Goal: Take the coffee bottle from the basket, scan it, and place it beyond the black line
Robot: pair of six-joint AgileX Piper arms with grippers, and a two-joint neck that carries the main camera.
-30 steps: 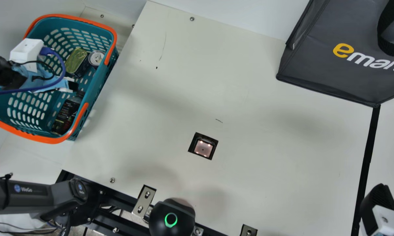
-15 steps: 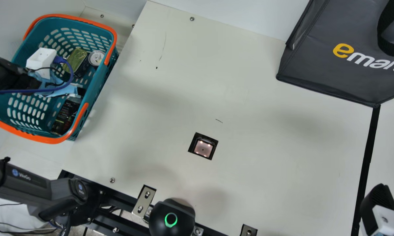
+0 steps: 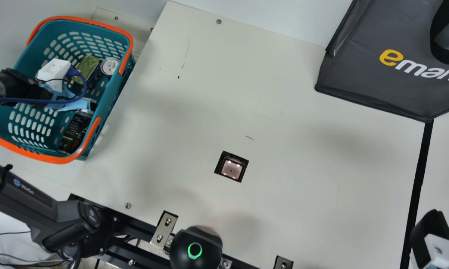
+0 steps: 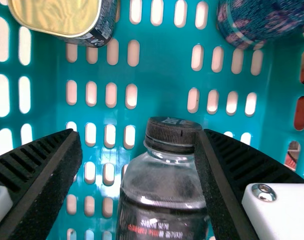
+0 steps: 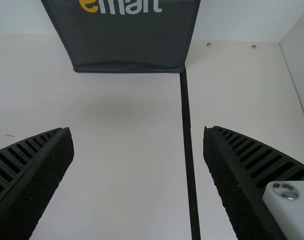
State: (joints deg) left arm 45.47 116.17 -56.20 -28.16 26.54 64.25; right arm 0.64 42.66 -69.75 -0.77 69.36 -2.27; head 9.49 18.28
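Observation:
In the main view my left gripper (image 3: 89, 106) is down inside the teal basket (image 3: 114, 95), by the cap end of the dark coffee bottle (image 3: 75, 132). The left wrist view has that gripper (image 4: 139, 137) open, the black-capped bottle (image 4: 164, 200) between its fingers, nearer one of them; whether that finger touches it I cannot tell. My right gripper (image 3: 435, 220) is at the table's right edge over the black line (image 3: 420, 168); in the right wrist view this gripper (image 5: 138, 132) stands open with nothing held.
A gold-lidded tin (image 3: 87, 69) and a can (image 3: 109, 66) share the basket. The square scanner (image 3: 231, 169) is set into the table (image 3: 302, 149). A dark grey bag (image 3: 388, 86) stands at the back right, and a black dome device (image 3: 196, 248) at the front edge.
My left gripper and its wrist have moved right and slightly toward the front in the basket, closer to the bottle. The right arm has stayed still.

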